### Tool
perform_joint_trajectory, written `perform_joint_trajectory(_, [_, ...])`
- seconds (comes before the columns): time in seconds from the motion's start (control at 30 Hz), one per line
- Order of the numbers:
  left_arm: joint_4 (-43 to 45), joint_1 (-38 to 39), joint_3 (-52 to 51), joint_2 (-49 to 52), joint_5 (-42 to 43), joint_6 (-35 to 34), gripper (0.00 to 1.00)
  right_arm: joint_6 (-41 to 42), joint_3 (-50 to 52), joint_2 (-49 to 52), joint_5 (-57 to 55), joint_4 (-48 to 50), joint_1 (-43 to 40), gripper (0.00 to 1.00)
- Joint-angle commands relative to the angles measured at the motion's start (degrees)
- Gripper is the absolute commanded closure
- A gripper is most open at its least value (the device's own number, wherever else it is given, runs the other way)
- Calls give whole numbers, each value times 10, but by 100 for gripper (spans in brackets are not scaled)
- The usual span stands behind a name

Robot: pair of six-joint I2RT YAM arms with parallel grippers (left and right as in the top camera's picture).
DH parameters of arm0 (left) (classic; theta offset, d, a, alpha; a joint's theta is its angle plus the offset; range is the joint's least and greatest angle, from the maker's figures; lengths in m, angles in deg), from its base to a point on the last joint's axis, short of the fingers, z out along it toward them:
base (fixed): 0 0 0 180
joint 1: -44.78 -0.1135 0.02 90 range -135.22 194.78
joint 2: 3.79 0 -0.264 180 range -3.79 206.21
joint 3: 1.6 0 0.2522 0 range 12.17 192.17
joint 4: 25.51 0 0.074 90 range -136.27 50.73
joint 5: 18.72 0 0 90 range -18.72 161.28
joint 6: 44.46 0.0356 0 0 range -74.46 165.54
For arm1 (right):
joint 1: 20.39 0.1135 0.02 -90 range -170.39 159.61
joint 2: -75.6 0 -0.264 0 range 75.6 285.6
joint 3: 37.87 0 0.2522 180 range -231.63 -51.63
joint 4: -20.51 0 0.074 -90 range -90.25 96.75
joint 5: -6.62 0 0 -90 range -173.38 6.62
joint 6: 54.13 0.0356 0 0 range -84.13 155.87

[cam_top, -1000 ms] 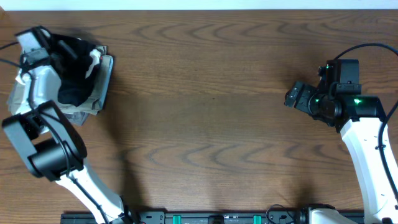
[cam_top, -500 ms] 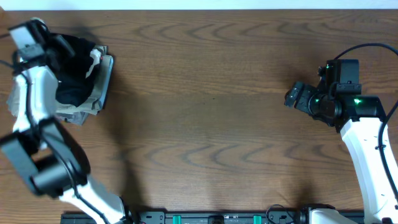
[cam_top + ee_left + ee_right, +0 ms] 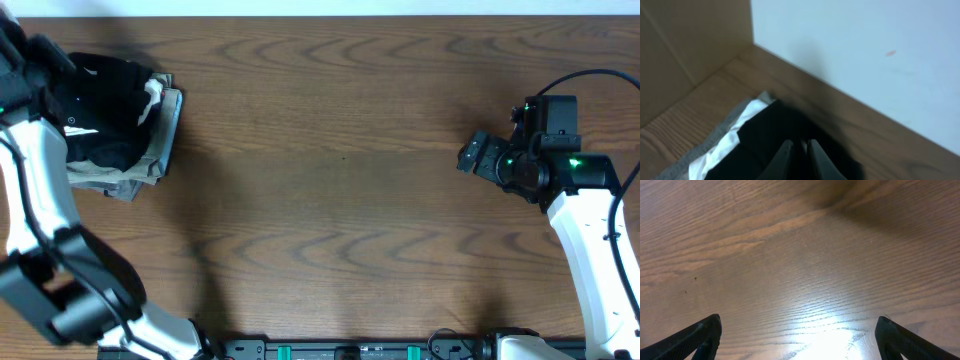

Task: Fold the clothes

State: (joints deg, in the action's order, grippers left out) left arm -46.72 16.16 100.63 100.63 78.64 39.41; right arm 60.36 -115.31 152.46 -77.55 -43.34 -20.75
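- Left jaws nearly together, black T-shirt [image 3: 765, 135] right at the tips, can't tell if it's caught.
- Right jaws wide open, empty, counter [image 3: 800, 255] underneath.

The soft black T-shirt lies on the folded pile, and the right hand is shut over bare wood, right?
No: the right hand is open, as the right wrist view shows. The soft black T-shirt does lie on the folded pile.

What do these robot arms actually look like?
The left arm and right arm have white shells and black joints. The right arm carries a black cable and glowing green lights. The right gripper has black fingers; the left gripper has slim dark ones.
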Motion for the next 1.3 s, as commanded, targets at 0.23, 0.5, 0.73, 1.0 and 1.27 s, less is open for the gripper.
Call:
perform_joint_trajectory(0.23, [66,-14,-3,184,-21,6,83,-10,1,-8,2,0,-4,4])
perform_joint_trajectory(0.5, [49,-16,-3,173,-20,6,65,-10,1,-8,2,2,-4,3])
perform_joint_trajectory(0.73, [10,-15,-3,33,-18,5,20,-10,-2,-10,2,10,-5,2])
perform_joint_trajectory(1.0, [-55,-15,-3,-153,10,-47,2,-30,-59,-14,3,-5,-5,1])
perform_joint_trajectory(1.27, [-197,-15,-3,-295,233,-53,2,-45,-140,-24,3,-75,-5,1])
